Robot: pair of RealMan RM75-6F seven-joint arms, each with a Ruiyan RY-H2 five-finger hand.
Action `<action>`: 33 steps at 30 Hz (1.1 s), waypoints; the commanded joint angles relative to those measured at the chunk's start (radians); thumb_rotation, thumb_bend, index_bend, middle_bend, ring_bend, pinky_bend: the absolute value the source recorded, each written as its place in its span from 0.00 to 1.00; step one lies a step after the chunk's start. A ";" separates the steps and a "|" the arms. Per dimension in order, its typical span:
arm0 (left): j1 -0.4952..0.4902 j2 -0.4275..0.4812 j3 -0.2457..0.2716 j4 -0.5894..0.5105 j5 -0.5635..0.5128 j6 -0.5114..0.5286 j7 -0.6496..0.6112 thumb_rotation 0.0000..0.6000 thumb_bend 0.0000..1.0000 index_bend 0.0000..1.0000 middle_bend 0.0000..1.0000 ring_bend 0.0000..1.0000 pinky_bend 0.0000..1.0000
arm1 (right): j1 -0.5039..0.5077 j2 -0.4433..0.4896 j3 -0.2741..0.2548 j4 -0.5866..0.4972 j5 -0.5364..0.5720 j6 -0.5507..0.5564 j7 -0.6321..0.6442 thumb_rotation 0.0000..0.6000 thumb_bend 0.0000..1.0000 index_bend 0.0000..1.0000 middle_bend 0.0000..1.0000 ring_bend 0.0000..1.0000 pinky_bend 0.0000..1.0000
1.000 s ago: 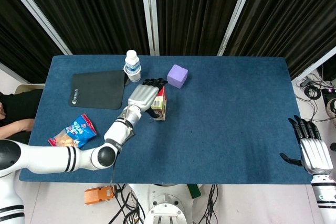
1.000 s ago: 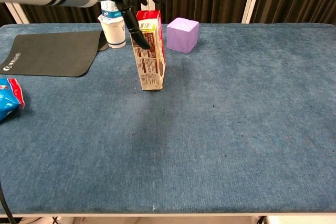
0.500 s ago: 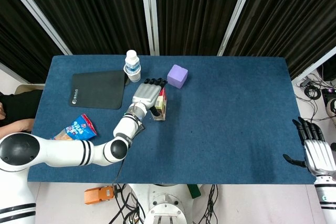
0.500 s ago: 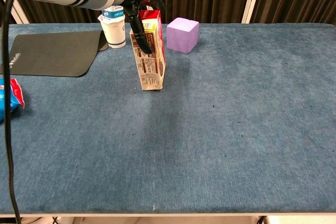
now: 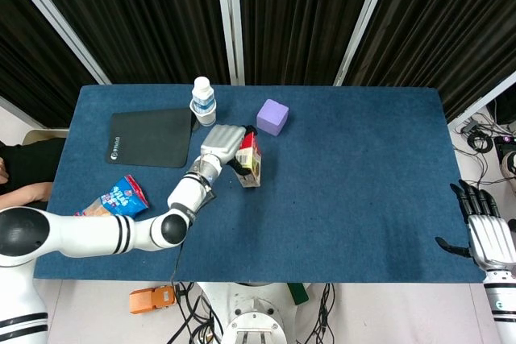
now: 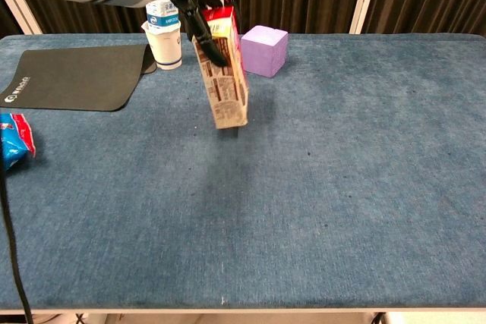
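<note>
Carton (image 6: pixel 222 73) now lifted off the blue table (image 6: pixel 342 187) and tilted, its lower end swung to the right; earlier it stood on the cloth. Near to far: right hand (image 5: pixel 486 234) at the table's near right corner, fingers straight and apart, holding nothing. Snack bag (image 5: pixel 113 200) near the left edge. Left hand (image 5: pixel 223 144) grips the carton's top, fingers wrapped round it. Beyond: black mat (image 5: pixel 151 136), purple cube (image 5: pixel 272 116), bottle (image 5: pixel 203 101).

The table (image 5: pixel 363 175) is dark blue. The carton (image 6: pixel 222 73) is brown with a red top. At its one o'clock the cube (image 5: pixel 272 116) is lilac; the mat (image 5: pixel 149 136) is black, the snack bag (image 5: pixel 113 201) blue.
</note>
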 commanded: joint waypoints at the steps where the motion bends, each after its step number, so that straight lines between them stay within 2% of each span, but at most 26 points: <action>1: 0.155 0.029 -0.079 -0.048 0.221 -0.043 -0.272 1.00 0.11 0.39 0.47 0.39 0.23 | 0.000 0.000 0.000 -0.002 -0.003 0.001 0.000 1.00 0.24 0.00 0.00 0.00 0.00; 4: 0.262 -0.025 -0.127 -0.016 0.397 -0.071 -0.513 1.00 0.11 0.39 0.45 0.35 0.09 | 0.001 -0.001 -0.001 -0.006 -0.011 0.004 -0.003 1.00 0.24 0.00 0.00 0.00 0.00; 7: 0.336 -0.091 -0.132 0.049 0.563 -0.086 -0.696 1.00 0.11 0.39 0.44 0.32 0.02 | 0.000 0.000 -0.003 -0.013 -0.015 0.007 -0.011 1.00 0.24 0.00 0.00 0.00 0.00; 12: 0.399 -0.224 -0.085 0.197 0.808 -0.041 -0.912 1.00 0.10 0.38 0.41 0.29 0.00 | -0.005 0.004 -0.004 -0.028 -0.015 0.015 -0.021 1.00 0.24 0.00 0.00 0.00 0.00; 17: 0.411 -0.342 -0.023 0.372 0.978 0.022 -1.048 1.00 0.10 0.38 0.41 0.28 0.00 | -0.010 0.009 -0.004 -0.042 -0.011 0.020 -0.033 1.00 0.24 0.00 0.00 0.00 0.00; 26: 0.399 -0.443 0.026 0.587 1.069 0.052 -1.123 1.00 0.10 0.38 0.41 0.27 0.00 | -0.018 0.014 -0.005 -0.051 -0.001 0.022 -0.042 1.00 0.24 0.00 0.00 0.00 0.00; 29: 0.396 -0.448 0.039 0.625 1.076 0.040 -1.108 1.00 0.09 0.32 0.37 0.23 0.00 | -0.018 0.013 -0.004 -0.050 0.002 0.019 -0.040 1.00 0.24 0.00 0.00 0.00 0.00; 33: 0.393 -0.441 0.050 0.645 1.062 0.004 -1.055 1.00 0.08 0.19 0.24 0.11 0.00 | -0.013 0.010 -0.002 -0.048 0.001 0.013 -0.038 1.00 0.24 0.00 0.00 0.00 0.00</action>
